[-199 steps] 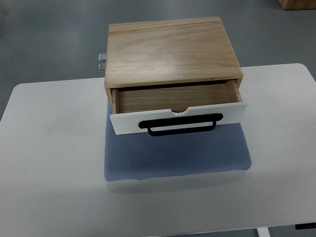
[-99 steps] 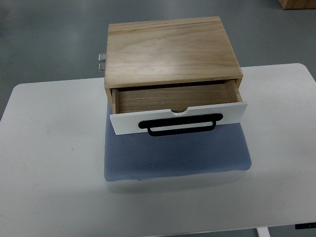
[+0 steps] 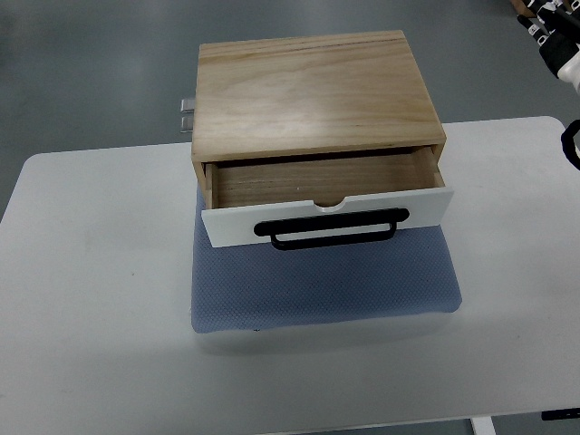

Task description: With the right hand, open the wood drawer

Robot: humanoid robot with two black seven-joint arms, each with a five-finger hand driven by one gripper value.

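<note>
Wood drawer (image 3: 326, 195) part open on blue mat (image 3: 322, 288), right hand (image 3: 555, 43) at top-right edge, well apart, grip can't tell

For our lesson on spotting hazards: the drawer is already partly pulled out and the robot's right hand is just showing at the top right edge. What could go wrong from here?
1. The right hand is far from the black handle; a poorly aimed reach could knock the wooden box.
2. The box sits partly on a blue mat; pulling might drag the box forward.
3. Pulling the drawer too far could bring it right out.
</note>
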